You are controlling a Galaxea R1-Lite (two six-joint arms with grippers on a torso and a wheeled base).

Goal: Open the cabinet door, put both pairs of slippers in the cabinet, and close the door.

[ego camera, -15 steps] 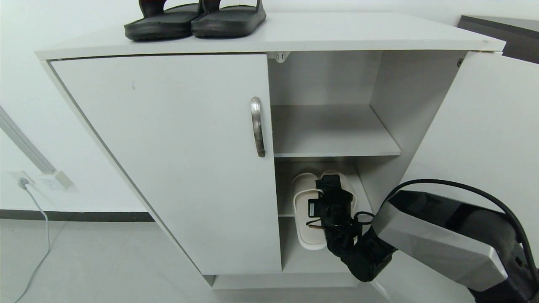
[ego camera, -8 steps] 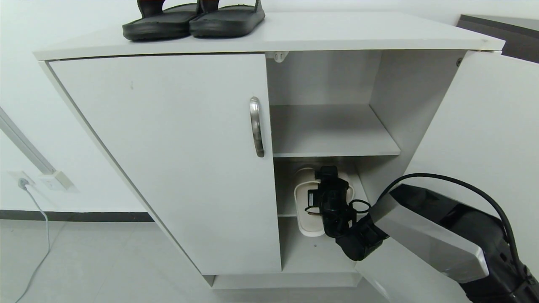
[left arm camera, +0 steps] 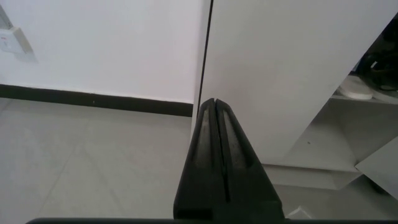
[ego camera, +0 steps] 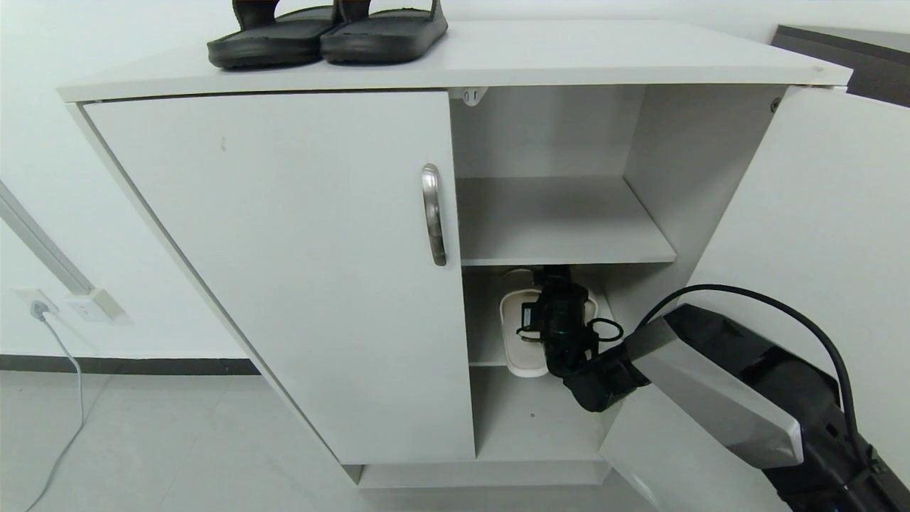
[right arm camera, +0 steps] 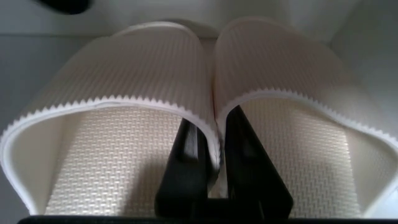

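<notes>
The white slippers point(ego camera: 517, 343) point(right arm camera: 124, 87) lie side by side under the cabinet's upper shelf point(ego camera: 561, 227), heels sticking out past the lower shelf's front edge. My right gripper point(ego camera: 558, 284) point(right arm camera: 215, 152) is shut on their two inner walls, pinched together between its fingers point(right arm camera: 186, 158). The black slippers point(ego camera: 327, 32) stand on the cabinet top point(ego camera: 604, 57). The right door point(ego camera: 817, 213) is swung open and the left door point(ego camera: 284, 270) is closed. My left gripper point(left arm camera: 216, 118) is shut on nothing, low beside the closed door, above the floor.
A metal handle point(ego camera: 434, 213) sits on the closed door's right edge. The bottom compartment point(ego camera: 530, 427) lies below the slippers. A wall socket with a cable point(ego camera: 39, 309) is at the far left, above the grey floor point(ego camera: 142, 441).
My right gripper has carried the white slippers deeper into the cabinet, so less of them shows in front of the lower shelf. The black slippers and both doors stay put.
</notes>
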